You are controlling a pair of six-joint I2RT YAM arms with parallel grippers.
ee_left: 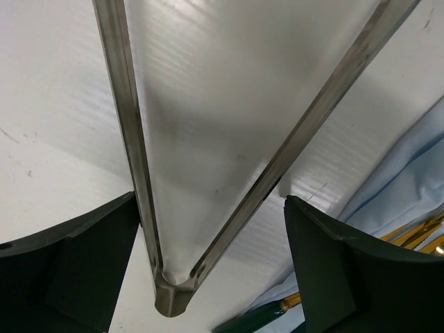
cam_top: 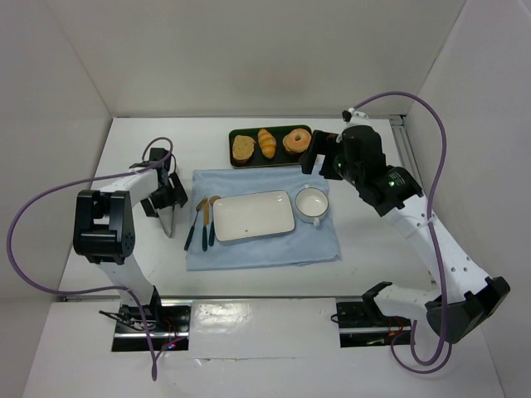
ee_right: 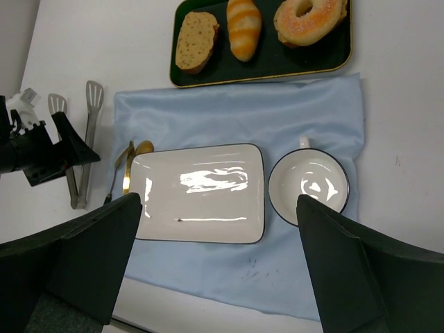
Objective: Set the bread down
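Note:
The bread (cam_top: pixel 296 141) is a golden ring bun at the right end of a dark green tray (cam_top: pixel 241 160); it also shows in the right wrist view (ee_right: pixel 309 19). My right gripper (cam_top: pixel 319 157) hovers just right of and in front of the bun, open and empty; in its own view (ee_right: pixel 218 201) it looks down on the white rectangular plate (ee_right: pixel 198 194). My left gripper (cam_top: pixel 166 197) is open at the table's left, its jaws straddling the hinge end of metal tongs (ee_left: pixel 170 291) without touching them.
A toast slice (cam_top: pixel 242 148) and a striped roll (cam_top: pixel 266 143) share the tray. The plate (cam_top: pixel 253 215), a white cup (cam_top: pixel 312 204) and gold cutlery with green handles (cam_top: pixel 203 224) lie on a light blue cloth (cam_top: pixel 265 249). White walls enclose the table.

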